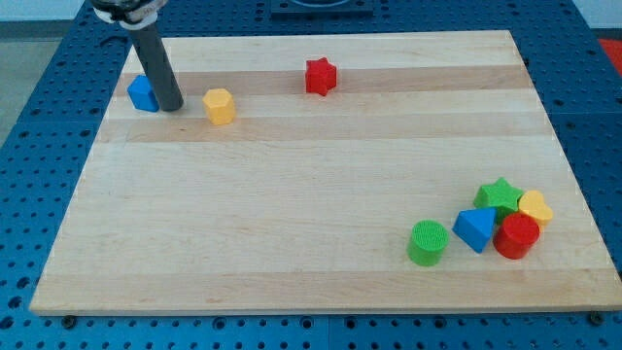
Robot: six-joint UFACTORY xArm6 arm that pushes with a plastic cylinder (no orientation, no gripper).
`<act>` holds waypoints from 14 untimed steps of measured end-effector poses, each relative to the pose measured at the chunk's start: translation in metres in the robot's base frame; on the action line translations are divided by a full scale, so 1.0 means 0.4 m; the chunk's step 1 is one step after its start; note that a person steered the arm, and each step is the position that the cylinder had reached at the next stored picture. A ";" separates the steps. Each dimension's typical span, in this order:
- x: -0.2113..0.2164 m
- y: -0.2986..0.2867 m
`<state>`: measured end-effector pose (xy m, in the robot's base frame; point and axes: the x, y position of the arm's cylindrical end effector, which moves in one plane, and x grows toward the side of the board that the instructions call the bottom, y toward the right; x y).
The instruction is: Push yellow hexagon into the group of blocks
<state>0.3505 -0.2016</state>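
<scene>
The yellow hexagon [220,105] lies near the board's top left. My tip [171,107] rests on the board just left of it, a small gap apart, and right beside a blue block [143,93] on its other side. The group of blocks sits at the bottom right: a green cylinder [428,242], a blue triangular block [475,229], a green star [500,195], a red cylinder [516,236] and a yellow block [535,206].
A red star [320,76] lies alone near the top middle. The wooden board [292,194] sits on a blue perforated table [29,146], with its edges all in view.
</scene>
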 end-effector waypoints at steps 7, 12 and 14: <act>-0.036 0.279; -0.104 0.237; 0.012 0.284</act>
<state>0.3555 -0.0879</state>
